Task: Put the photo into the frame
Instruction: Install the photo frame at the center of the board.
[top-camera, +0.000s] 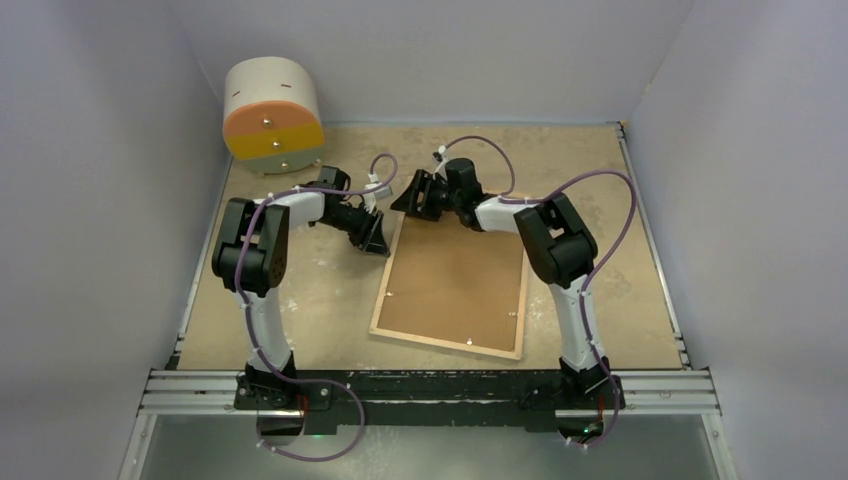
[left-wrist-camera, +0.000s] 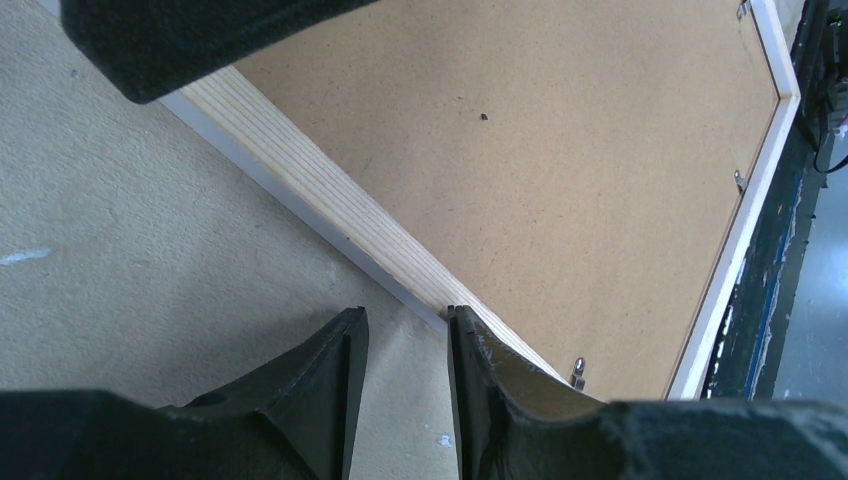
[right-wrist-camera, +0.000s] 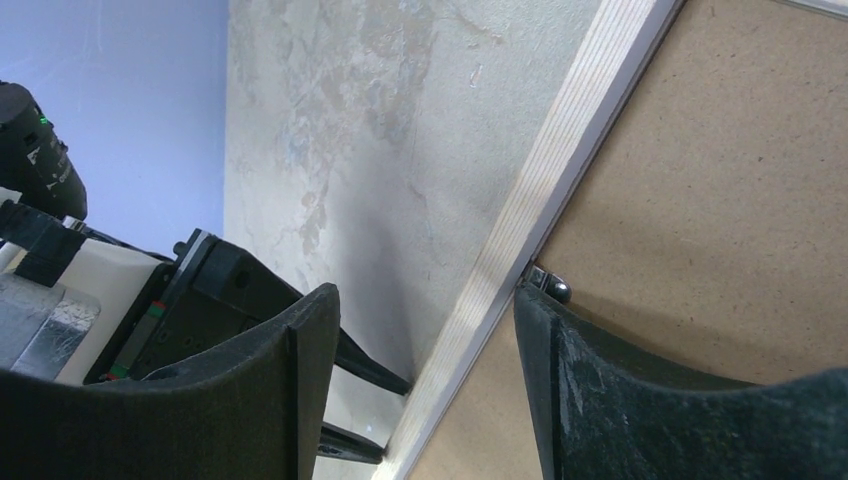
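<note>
Pale-wood frame (top-camera: 445, 345), face down, brown backing board (top-camera: 455, 280) within its rim.

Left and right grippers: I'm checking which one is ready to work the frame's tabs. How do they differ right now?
Opening: the black left gripper has its jaws narrowly apart; the black right gripper has them wide.
Place: the left sits at the left side of the face-down, light wooden-rimmed frame; the right straddles its rim, one finger on the brown backing board beside a metal tab.
Shared: both are open and hold nothing.
</note>
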